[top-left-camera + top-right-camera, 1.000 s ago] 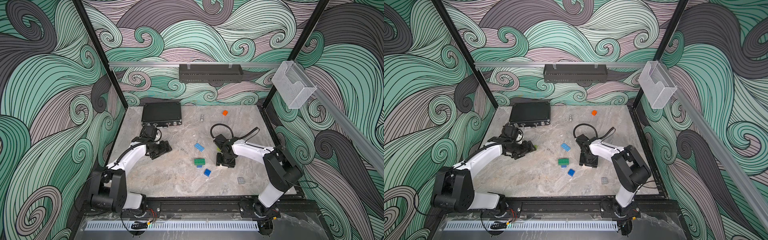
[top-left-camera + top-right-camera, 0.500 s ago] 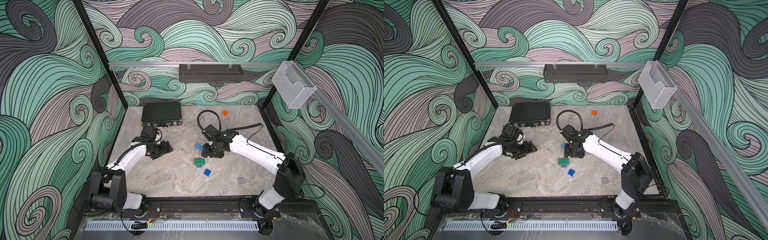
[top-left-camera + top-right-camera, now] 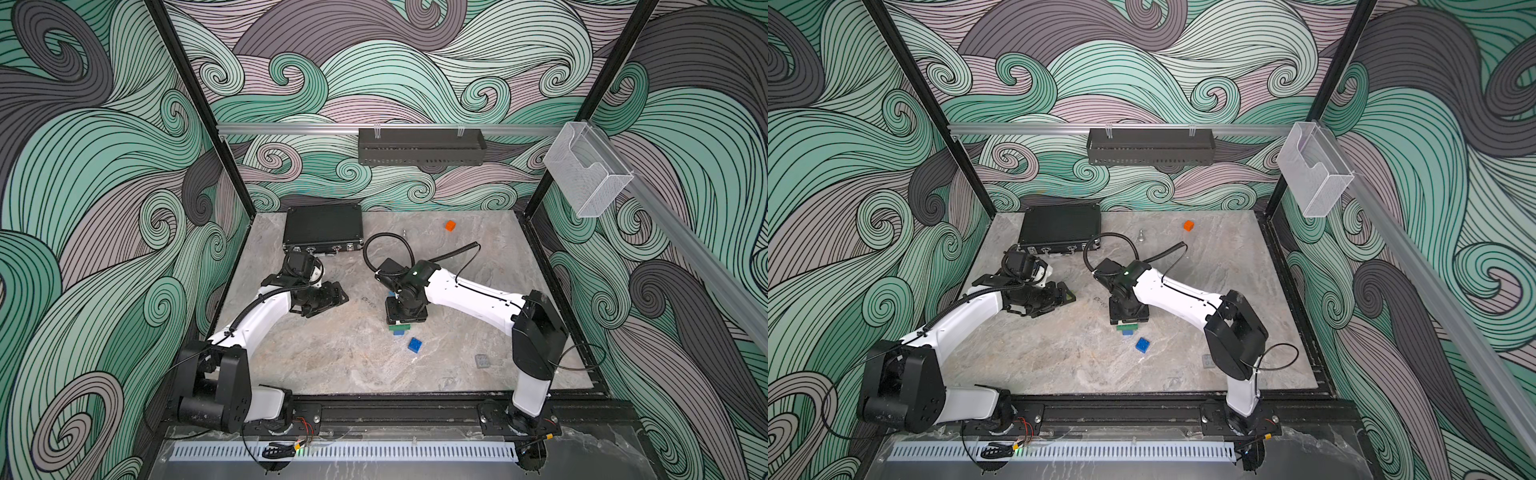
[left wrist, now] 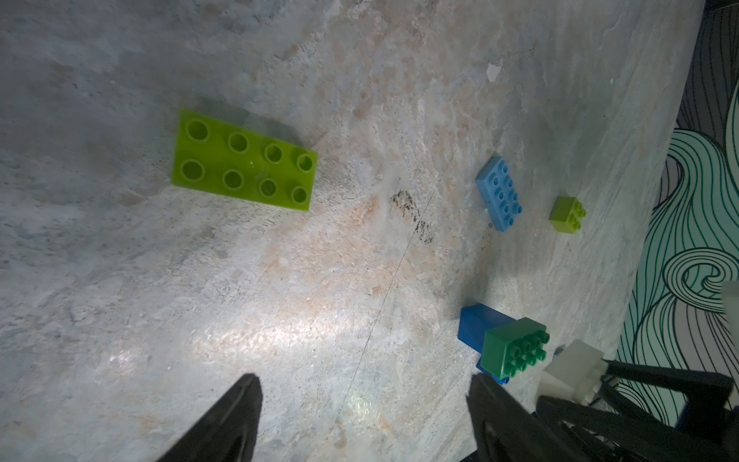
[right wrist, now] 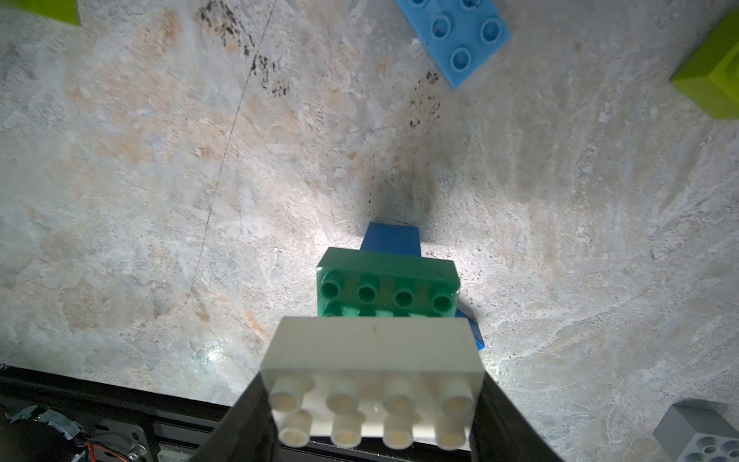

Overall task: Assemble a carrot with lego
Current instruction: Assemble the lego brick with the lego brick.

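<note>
We see the right tool (image 5: 375,420) clamped on a white brick (image 5: 374,360), one dark finger on each short end, studs up. It holds that brick over the carrot (image 4: 508,344), which is as yet only a dark green brick (image 5: 388,286) seated on a dark blue brick (image 5: 392,238). In the right wrist view the white brick covers the near row of green studs; we cannot tell whether the two touch. In both top views the arm's wrist hides the white brick, and only an edge of the dark green brick peeps out beneath the tool. This is near the middle of the counter (image 3: 332,365), a little toward its front edge.

A loose blue brick (image 3: 414,345) lies just beside the carrot toward the front edge. A grey brick (image 3: 482,360) lies farther off toward the front right corner.

The left tool (image 4: 360,384) hangs left of the counter's middle, its jaws spread with nothing between them. Its wrist view shows a lime oblong brick (image 4: 244,164) lying flat with studs up. Beyond that are a light blue brick (image 4: 500,194) and a small lime brick (image 4: 568,210), near each other but apart.

An orange cube (image 3: 450,225) sits near the back edge, and a black case (image 3: 322,228) sits in the back left corner.
</note>
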Controlling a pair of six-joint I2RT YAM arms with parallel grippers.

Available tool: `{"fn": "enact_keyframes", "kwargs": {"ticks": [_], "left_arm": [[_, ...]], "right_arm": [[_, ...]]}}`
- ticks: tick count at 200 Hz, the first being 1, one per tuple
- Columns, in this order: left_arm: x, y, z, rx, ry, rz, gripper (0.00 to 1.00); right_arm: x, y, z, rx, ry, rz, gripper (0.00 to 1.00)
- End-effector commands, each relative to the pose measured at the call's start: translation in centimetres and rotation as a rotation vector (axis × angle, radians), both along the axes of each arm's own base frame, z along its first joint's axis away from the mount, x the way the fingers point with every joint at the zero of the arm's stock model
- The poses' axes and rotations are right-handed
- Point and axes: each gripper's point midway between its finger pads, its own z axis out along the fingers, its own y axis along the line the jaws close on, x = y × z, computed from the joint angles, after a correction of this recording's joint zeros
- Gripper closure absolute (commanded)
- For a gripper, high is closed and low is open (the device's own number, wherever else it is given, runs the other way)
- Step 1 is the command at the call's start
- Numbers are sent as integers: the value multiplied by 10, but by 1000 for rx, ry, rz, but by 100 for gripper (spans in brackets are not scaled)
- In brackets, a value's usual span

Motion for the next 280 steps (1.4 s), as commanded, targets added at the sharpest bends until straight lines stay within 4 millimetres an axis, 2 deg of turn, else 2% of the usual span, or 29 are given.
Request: {"fn": "enact_keyframes", "kwargs": {"ticks": [1, 145, 280], "left_arm": [[4, -5, 15, -13, -40, -27, 18], [5, -2, 13, 0, -35, -19, 18], [5, -1, 14, 6, -37, -17, 18]], "right_arm": [[3, -7, 3, -44, -19, -8, 55], [2, 0, -9, -76, -10, -15, 54], [-3, -1, -33, -117, 47, -32, 53]]}}
